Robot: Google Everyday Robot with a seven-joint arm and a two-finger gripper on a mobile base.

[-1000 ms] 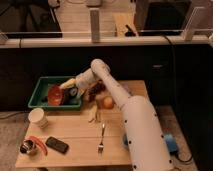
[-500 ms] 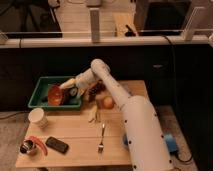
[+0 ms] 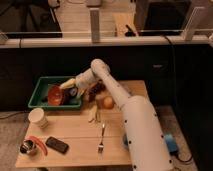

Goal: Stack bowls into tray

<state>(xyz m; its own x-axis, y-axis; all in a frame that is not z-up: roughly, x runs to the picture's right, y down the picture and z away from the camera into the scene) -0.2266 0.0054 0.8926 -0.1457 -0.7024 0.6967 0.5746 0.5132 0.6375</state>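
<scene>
The red-orange bowl is tilted on its side inside the green tray, its opening facing right toward the gripper. My gripper reaches from the right over the tray's right half and meets the bowl's rim. The white arm runs from the lower right up over the table to it. The tray sits at the table's back left corner. No other bowl shows.
A white paper cup stands in front of the tray. A small metal cup, a red item and a black phone lie at the front left. A fork, an orange fruit and a pale banana-like item lie mid-table.
</scene>
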